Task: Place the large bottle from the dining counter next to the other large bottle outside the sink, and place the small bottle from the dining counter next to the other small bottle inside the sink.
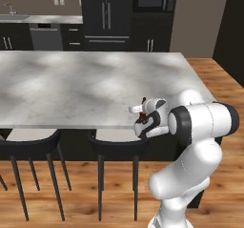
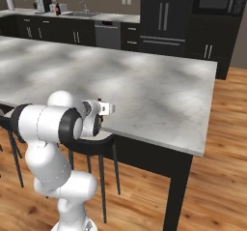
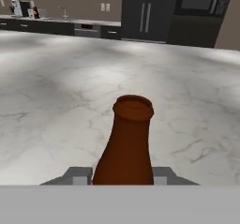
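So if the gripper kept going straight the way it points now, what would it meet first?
Probably nothing soon. The gripper, shut on the brown bottle, points across the dining counter. Its top looks bare along that line; beyond stand the dark cabinets, though depth is hard to judge.

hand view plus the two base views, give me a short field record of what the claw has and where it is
held thing: brown bottle, neck pointing away from the hand camera
which bottle: cannot tell large from small
claw: shut on the bottle, one finger on each side
claw position: over the near edge of the dining counter, above a black stool
counter top: bare marble ahead of the bottle
sink: far back wall
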